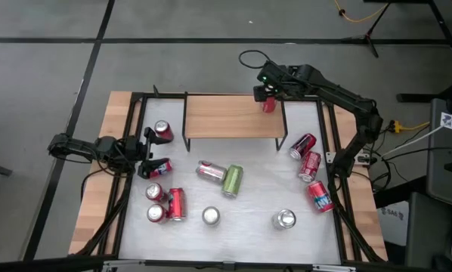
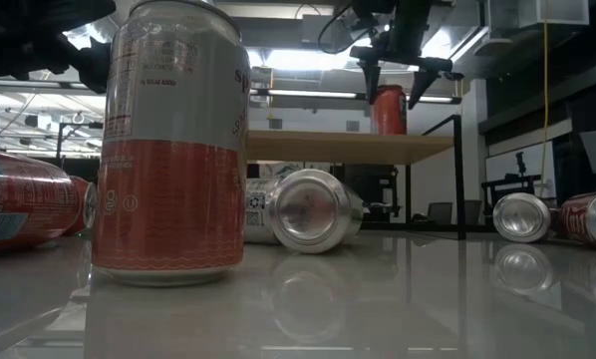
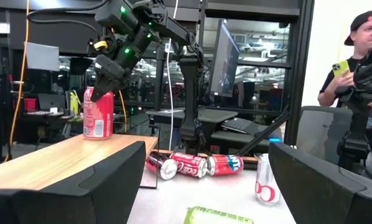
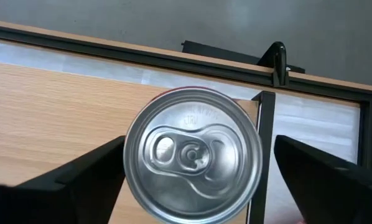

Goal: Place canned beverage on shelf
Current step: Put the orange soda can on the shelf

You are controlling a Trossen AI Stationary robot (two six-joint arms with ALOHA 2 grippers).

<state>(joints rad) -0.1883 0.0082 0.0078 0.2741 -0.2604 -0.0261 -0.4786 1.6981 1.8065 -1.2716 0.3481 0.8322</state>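
The right gripper (image 2: pixel 394 82) stands open directly above the upright red aluminium can (image 2: pixel 388 110), fingers clear of its sides. The can rests at the right end of the light-wood plank shelf (image 1: pixel 230 117) on black legs. The right wrist view alone shows the can's silver lid; the left wrist view alone shows a person (image 3: pixel 354 62) beyond the white table (image 1: pixel 245 208). The left gripper (image 1: pixel 149 153), open, waits over the table's left side.

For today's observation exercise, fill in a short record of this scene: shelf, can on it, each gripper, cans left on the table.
shelf: light-wood top, black legs, at the table's far side
red can: upright on the shelf, near its right end
right gripper: above the red can, fingers open on either side of it
left gripper: open, raised at the table's left side
cans on the table: about a dozen, some upright, most lying
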